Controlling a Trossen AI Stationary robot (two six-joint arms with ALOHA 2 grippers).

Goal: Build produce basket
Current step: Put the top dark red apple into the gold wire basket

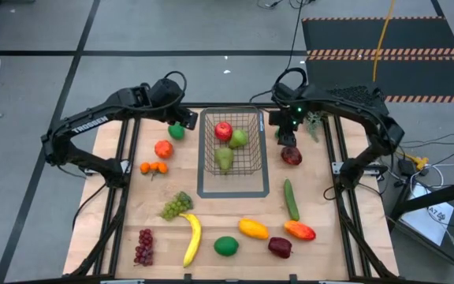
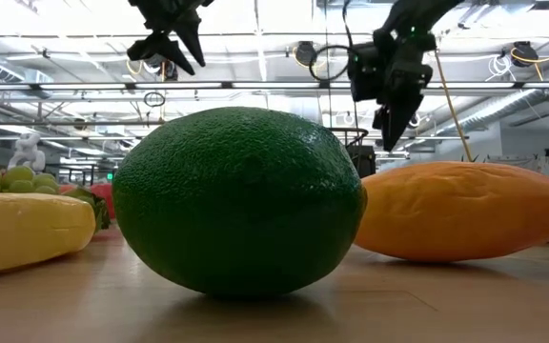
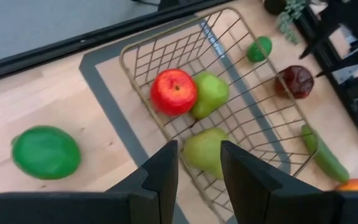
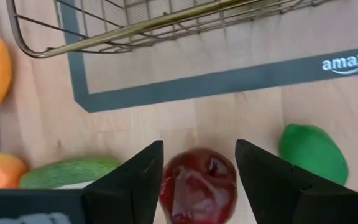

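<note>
The grey wire basket [image 1: 252, 162] stands mid-table on a flat grey outline. It holds a red apple [image 3: 173, 91] and two green pears [image 3: 211, 93]. My left gripper [image 3: 199, 168] is open and hovers at the basket's far left corner, beside a green lime [image 1: 177, 131]. My right gripper [image 4: 199, 163] is open, raised right of the basket over a dark red apple [image 4: 199, 183]. Its fingers stand either side of the apple in the right wrist view. The low view shows both grippers [image 2: 389, 119] well above the table.
Other produce lies around the basket: an orange-red fruit [image 1: 162, 148], small oranges [image 1: 153, 167], green grapes [image 1: 176, 205], red grapes [image 1: 143, 246], banana [image 1: 191, 238], lime [image 1: 226, 246], mango [image 1: 253, 229], cucumber [image 1: 291, 199], another mango [image 1: 299, 230] and a dark apple [image 1: 280, 247].
</note>
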